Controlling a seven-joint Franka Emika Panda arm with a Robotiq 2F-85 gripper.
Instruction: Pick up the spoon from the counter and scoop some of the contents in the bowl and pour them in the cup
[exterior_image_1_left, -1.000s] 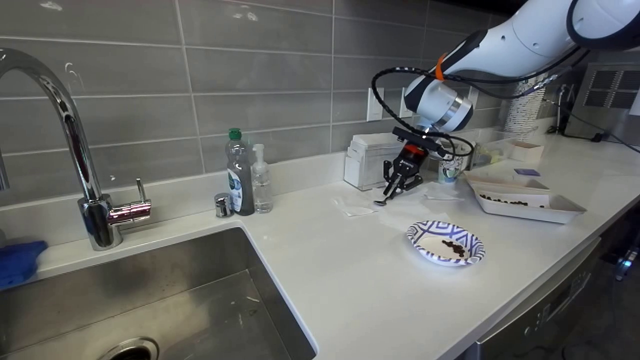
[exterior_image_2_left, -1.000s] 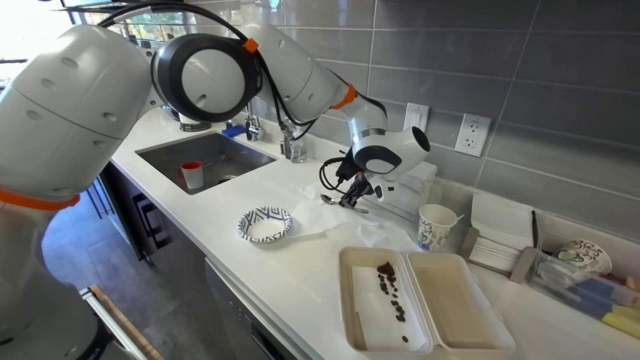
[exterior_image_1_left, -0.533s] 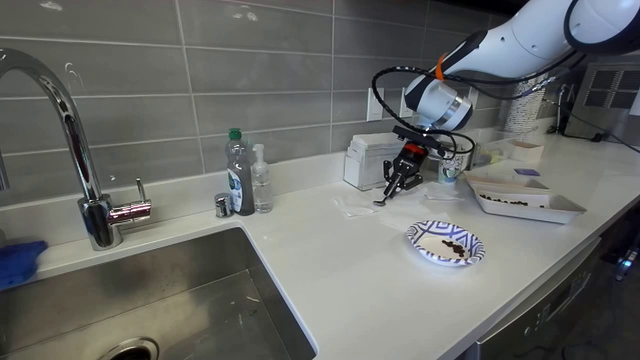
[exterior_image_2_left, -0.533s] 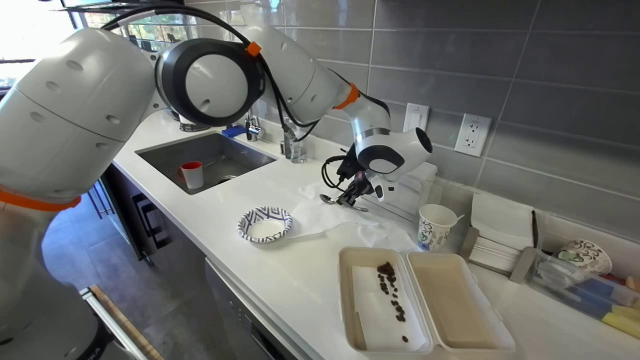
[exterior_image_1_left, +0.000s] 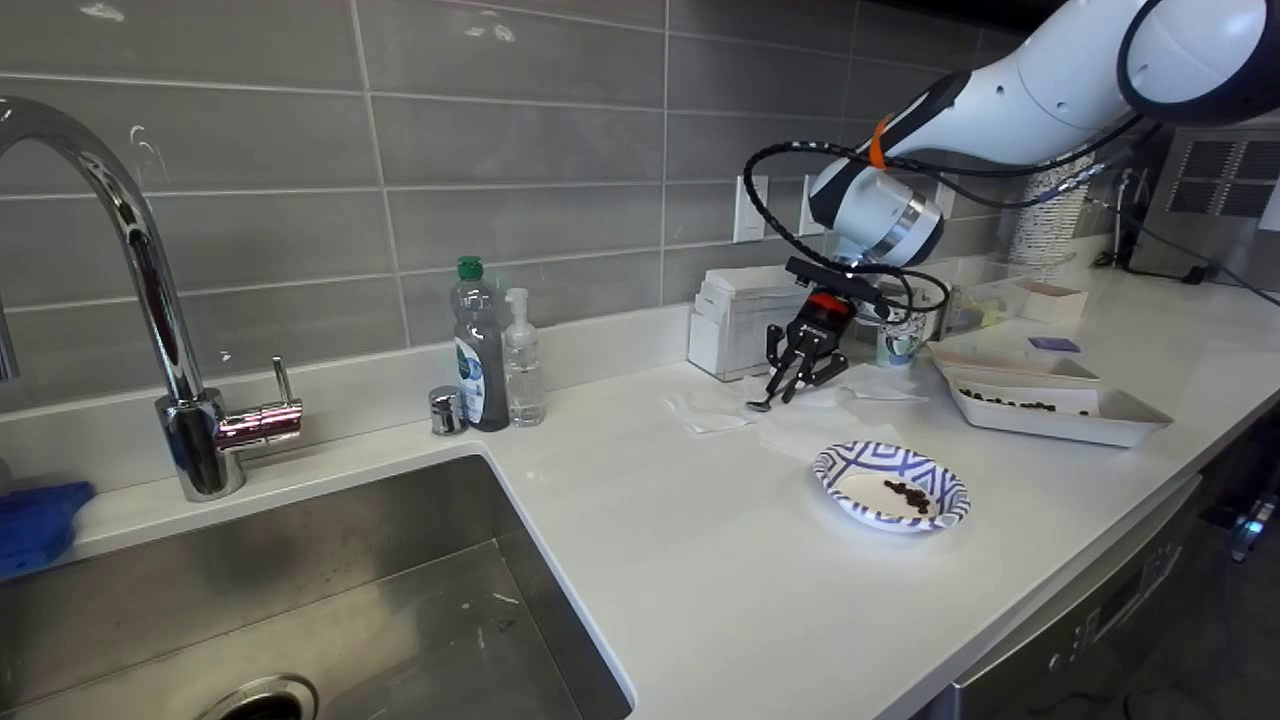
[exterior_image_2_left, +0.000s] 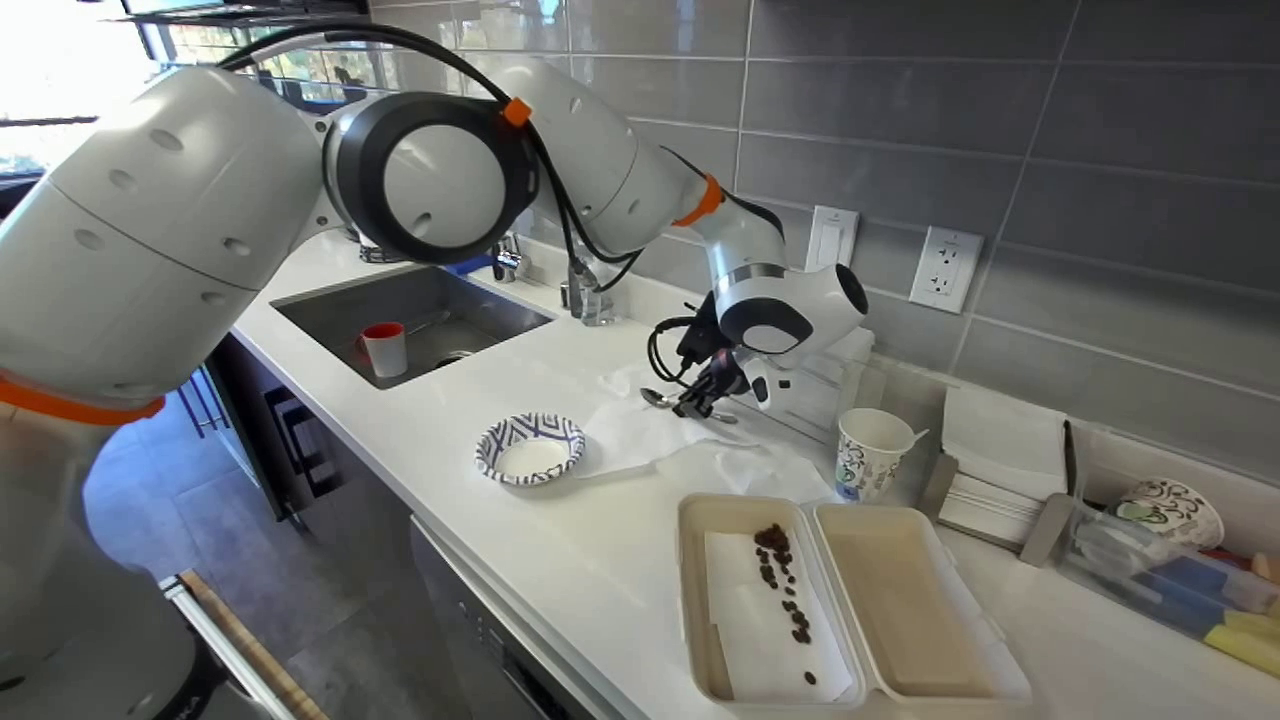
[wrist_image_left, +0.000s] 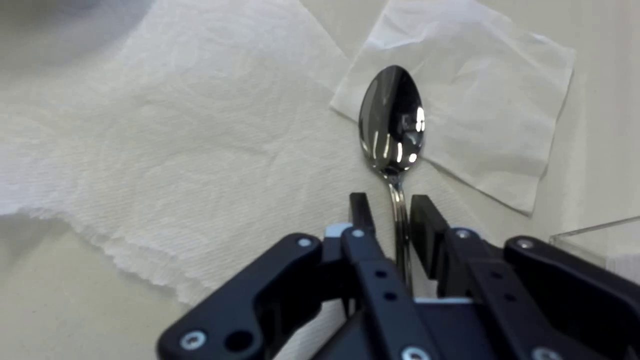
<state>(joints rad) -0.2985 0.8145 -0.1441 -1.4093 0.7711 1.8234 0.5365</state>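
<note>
The spoon lies on a paper towel on the worktop, its rounded end over the corner of a napkin. The claw straddles the spoon's handle, jaws a little apart, a gap showing on one side. Near the paper towel sits the bowl with dark beans in it. The cup stands upright near an open takeout box that holds more beans.

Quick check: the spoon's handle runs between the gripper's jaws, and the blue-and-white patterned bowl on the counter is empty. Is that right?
Not quite: the blue-and-white patterned bowl on the counter isn't empty. In an exterior view, a cluster of small dark pieces shows inside it. The rest holds: the spoon's handle runs between the jaws of the gripper.
</note>
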